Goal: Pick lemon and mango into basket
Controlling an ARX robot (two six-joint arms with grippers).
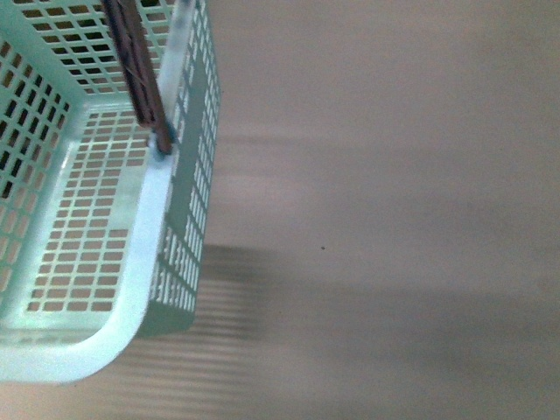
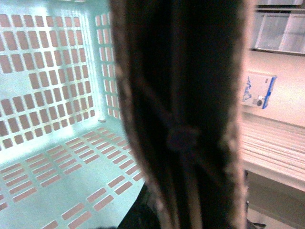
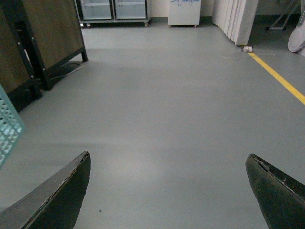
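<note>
A: Checking right gripper (image 3: 167,191), what's its state?
B: Fingers (image 3: 57,191) spread wide, holding nothing, above grey floor (image 3: 167,95).
A: Left gripper?
B: Can't tell, the brown handle (image 2: 186,119) fills that wrist view.
A: Basket (image 1: 149,236)?
B: Left side of front view, slotted bottom showing.

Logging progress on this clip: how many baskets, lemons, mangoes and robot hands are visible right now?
Basket: 1
Lemon: 0
Mango: 0
Right hand: 1
Total: 2
</note>
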